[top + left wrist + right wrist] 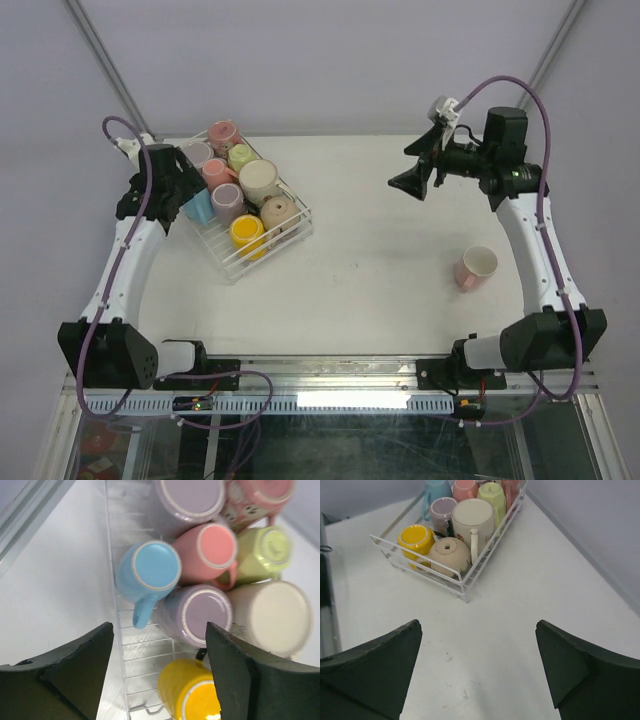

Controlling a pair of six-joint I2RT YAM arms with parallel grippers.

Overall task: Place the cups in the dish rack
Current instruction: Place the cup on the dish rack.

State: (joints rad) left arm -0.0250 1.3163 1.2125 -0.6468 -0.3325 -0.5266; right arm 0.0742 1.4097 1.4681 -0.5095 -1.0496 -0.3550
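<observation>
The rack (283,245) is sitting at the counter's (380,270) far left, filled with upturned mugs (259,180) in yellow, beige, cream, lilac, pink, green and blue. The left fingers (80,665) are hovering over the blue mug (155,567) at the rack's left edge, spread apart and gripping nothing. The right fingers (380,660) are hanging above the counter's far right, wide open and empty. A pink mug (477,267) is standing on the counter near the right arm, well apart from the rack.
</observation>
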